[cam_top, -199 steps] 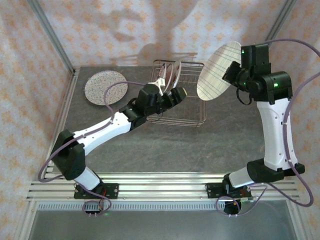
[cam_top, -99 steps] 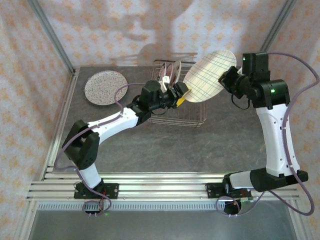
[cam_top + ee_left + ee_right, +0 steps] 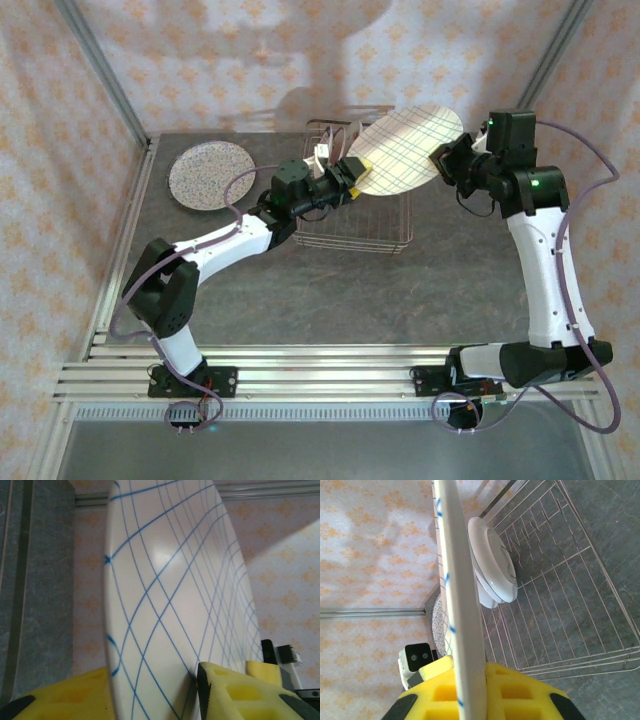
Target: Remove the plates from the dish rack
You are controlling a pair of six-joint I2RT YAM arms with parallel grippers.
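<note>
Crosswise above dish rack (image 3: 380, 228), plaid-lined plate (image 3: 405, 148): right rim clamped in right gripper (image 3: 438, 160), left rim between yellow pads (image 3: 225, 690) of left gripper (image 3: 352, 172), unclear whether pinched or merely straddled.

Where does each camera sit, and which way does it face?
Top external: above and behind the arms, looking down on the table; both arms show, the left gripper and right gripper at the lined plate near the dish rack.
Left wrist: on that wrist, facing the plate's face; its yellow fingers flank the rim.
Right wrist: on that wrist, looking along the plate's edge into the rack; its yellow fingers clamp the plate.
Shared: every view has the lined plate; top and right wrist share the rack.
</note>
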